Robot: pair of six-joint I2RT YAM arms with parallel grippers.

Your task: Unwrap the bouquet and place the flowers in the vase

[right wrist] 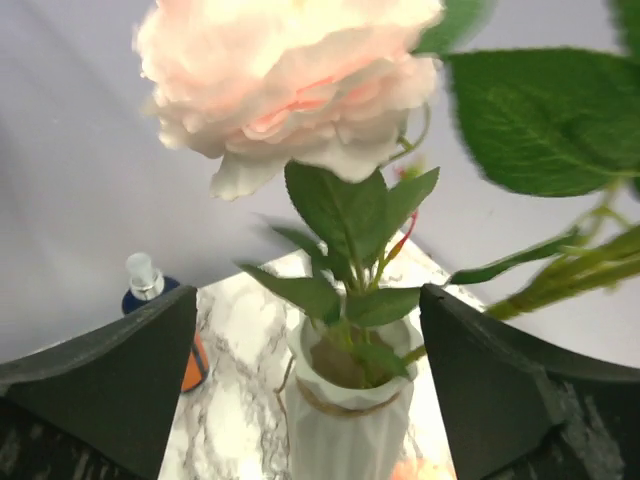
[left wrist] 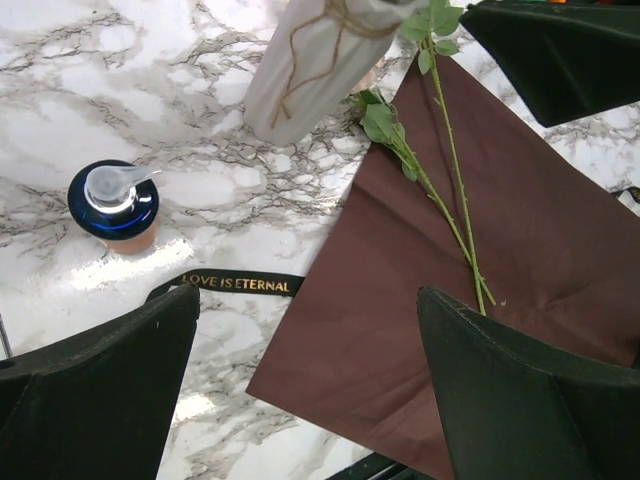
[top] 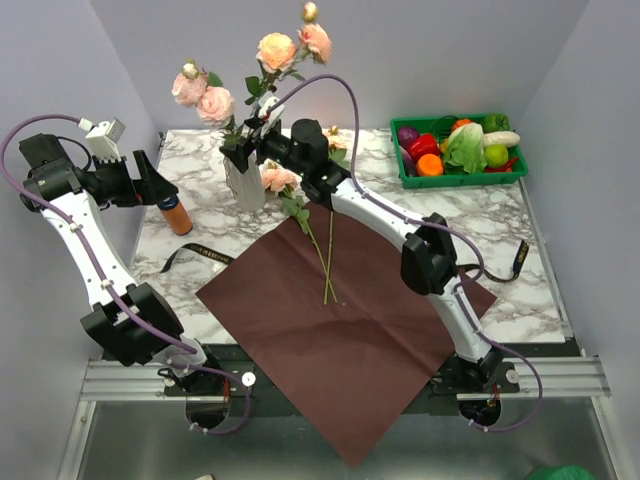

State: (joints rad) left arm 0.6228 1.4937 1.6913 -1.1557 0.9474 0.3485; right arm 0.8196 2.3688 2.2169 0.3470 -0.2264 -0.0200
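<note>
Our right gripper [right wrist: 308, 292] has its jaws spread wide with nothing pinched; between them leafy stems rise out of the white ribbed vase [right wrist: 345, 420], and a peach-pink rose [right wrist: 285, 85] fills the wrist view at 12 o'clock. From above, that gripper [top: 250, 135] hangs at the vase's [top: 245, 185] mouth, with more roses [top: 278, 50] standing tall from the neck. Our left gripper [left wrist: 308, 295] is likewise spread and empty, hovering over the marble table [left wrist: 60, 80]; from above it [top: 150, 180] sits at 9 o'clock of the vase, just above the orange bottle [top: 175, 215]. Two flowers [top: 325, 250] lie flat on the unfolded dark red paper [top: 340, 340], stems pointing to 6 o'clock, a bloom [top: 278, 178] touching the vase's foot. A black ribbon [left wrist: 240, 283] reading "LOVE IS ETERNAL" lies at the paper's 9 o'clock edge. The green crate [top: 460, 178] of vegetables sits at the table's 2 o'clock corner.
</note>
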